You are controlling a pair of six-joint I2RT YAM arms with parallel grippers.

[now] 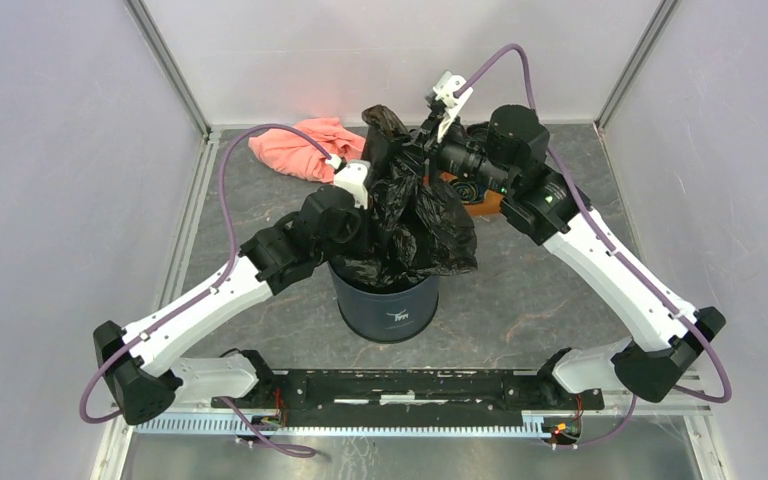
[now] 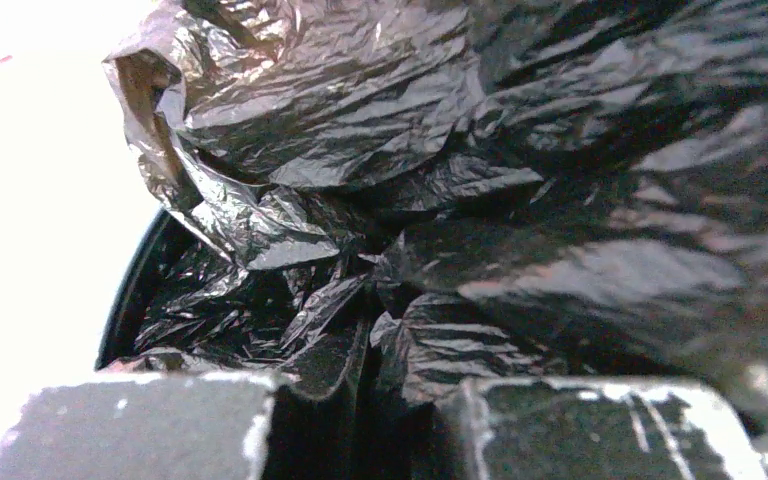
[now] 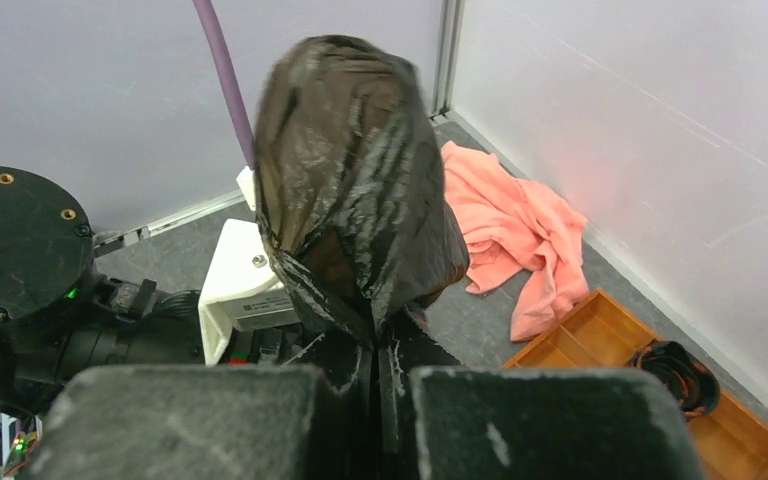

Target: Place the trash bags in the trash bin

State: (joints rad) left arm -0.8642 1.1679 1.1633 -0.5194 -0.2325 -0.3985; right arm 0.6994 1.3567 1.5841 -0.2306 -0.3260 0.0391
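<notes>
Trash bags point(image 1: 415, 225) sit half-stuffed in the trash bin point(image 1: 390, 312), a tall lobe above the rim pinched in my right gripper point(image 3: 375, 378), left gripper point(image 2: 360, 400) buried in film, its grip unreadable; next I'd press the slack down inside.

Pale lilac walls point(image 1: 60, 150), aluminium corner posts point(image 1: 167, 65), dark grey marbled tabletop point(image 1: 520, 300)

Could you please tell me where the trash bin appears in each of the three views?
Top external: trash bin at lower centre.
Left wrist: only its dark rim, at left.
Right wrist: not in view.
Shared landmark: the black trash bag, in all three.
</notes>
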